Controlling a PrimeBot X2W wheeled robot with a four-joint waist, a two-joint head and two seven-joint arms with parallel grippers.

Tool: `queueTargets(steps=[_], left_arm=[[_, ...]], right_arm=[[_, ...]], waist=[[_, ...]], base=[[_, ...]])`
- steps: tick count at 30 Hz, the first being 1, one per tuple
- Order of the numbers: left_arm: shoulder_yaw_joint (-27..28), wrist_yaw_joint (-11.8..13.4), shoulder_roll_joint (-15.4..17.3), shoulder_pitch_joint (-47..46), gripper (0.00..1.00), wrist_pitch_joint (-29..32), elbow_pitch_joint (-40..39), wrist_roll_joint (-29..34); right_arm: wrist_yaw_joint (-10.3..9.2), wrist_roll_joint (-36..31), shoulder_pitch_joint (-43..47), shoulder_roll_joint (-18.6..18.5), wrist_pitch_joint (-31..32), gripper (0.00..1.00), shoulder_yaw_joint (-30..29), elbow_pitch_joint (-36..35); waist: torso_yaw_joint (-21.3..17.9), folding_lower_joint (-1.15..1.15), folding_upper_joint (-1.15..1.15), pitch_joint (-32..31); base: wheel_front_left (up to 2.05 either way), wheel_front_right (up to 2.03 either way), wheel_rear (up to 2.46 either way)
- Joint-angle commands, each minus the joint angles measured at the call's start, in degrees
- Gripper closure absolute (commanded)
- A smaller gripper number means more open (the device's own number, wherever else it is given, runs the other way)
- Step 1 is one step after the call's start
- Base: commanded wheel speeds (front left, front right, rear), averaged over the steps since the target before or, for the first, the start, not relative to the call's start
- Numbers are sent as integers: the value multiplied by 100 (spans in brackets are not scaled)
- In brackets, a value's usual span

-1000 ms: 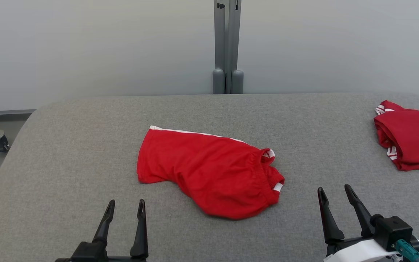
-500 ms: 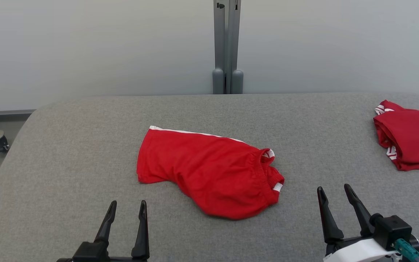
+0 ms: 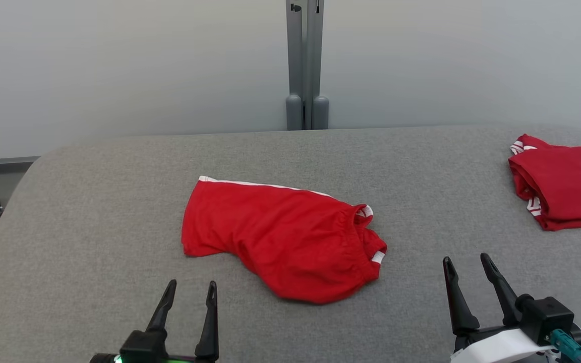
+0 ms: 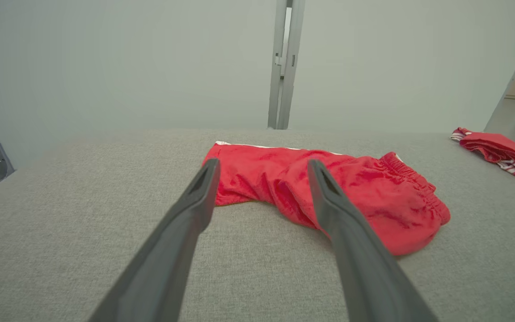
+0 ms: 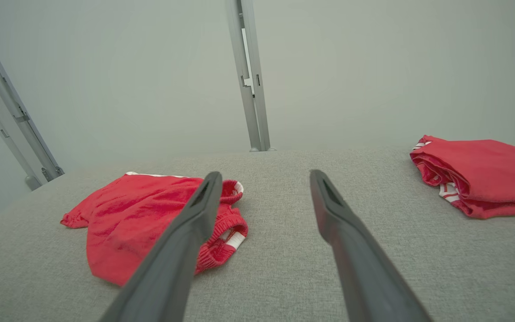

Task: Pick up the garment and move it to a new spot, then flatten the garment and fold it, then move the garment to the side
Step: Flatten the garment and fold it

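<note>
Red rumpled fabric shorts (image 3: 280, 237), white-trimmed, are lying bunched; my left end effector (image 3: 192, 285) and right end effector (image 3: 466, 259) are gaping.

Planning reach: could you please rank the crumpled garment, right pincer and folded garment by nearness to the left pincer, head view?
1. crumpled garment, centre, just ahead.
2. right pincer, lower right.
3. folded garment, far right.

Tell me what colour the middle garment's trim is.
White trim on red garment; head view shows it best.
</note>
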Motion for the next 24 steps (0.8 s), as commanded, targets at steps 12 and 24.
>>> queueTargets(steps=[12, 24], left_arm=[[-1779, -359, 13, -1861, 0, 550, 1534, -258], [-3579, -607, 21, -3567, 0, 1687, 1898, -1287]], right_arm=[[-10, -21, -205, -95, 2, 0, -175, -142], [-10, 3, -736, -9, 2, 0, -187, -235]], waist=[[-900, 0, 0, 769], [-1493, 0, 0, 1872]], base=[[0, 0, 0], [0, 0, 0]])
